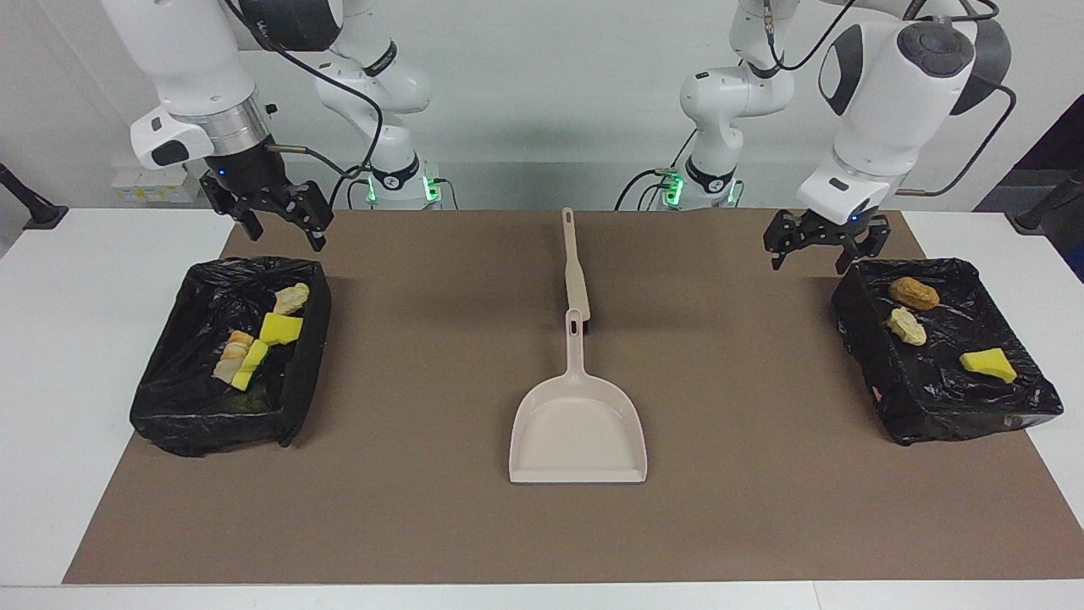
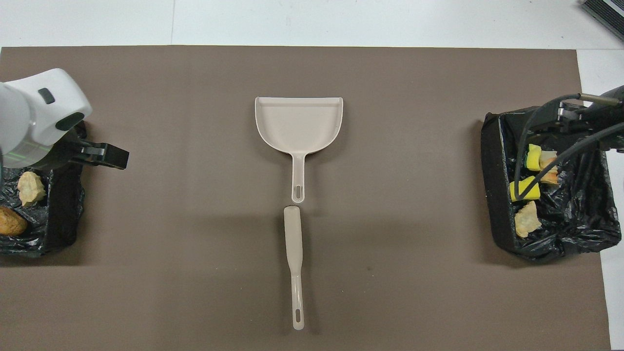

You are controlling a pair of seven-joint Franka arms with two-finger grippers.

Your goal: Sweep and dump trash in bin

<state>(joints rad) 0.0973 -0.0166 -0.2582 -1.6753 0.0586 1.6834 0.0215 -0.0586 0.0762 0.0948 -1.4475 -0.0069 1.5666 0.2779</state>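
The trash lies in two black-lined bins. One bin [image 1: 169, 424] at the right arm's end holds yellow chunks [image 1: 279, 328] and tan lumps [image 1: 292, 298]. The other bin [image 1: 931, 424] at the left arm's end holds a brown lump [image 1: 913, 293], a tan lump [image 1: 906, 326] and a yellow chunk [image 1: 987, 364]. A beige dustpan [image 1: 577, 428] lies mid-mat with nothing in it. A beige brush [image 1: 576, 271] lies in line with its handle, nearer to the robots. My left gripper [image 1: 810, 257] hangs open over the mat beside its bin. Over the other bin's near edge, my right gripper [image 1: 286, 237] waits open.
A brown mat [image 1: 423, 508] covers most of the white table [image 1: 76, 296]. In the overhead view the dustpan [image 2: 298, 122] and brush [image 2: 294, 253] sit at the mat's middle, with a bin [image 2: 497, 195] at each end. Cables trail from both arms.
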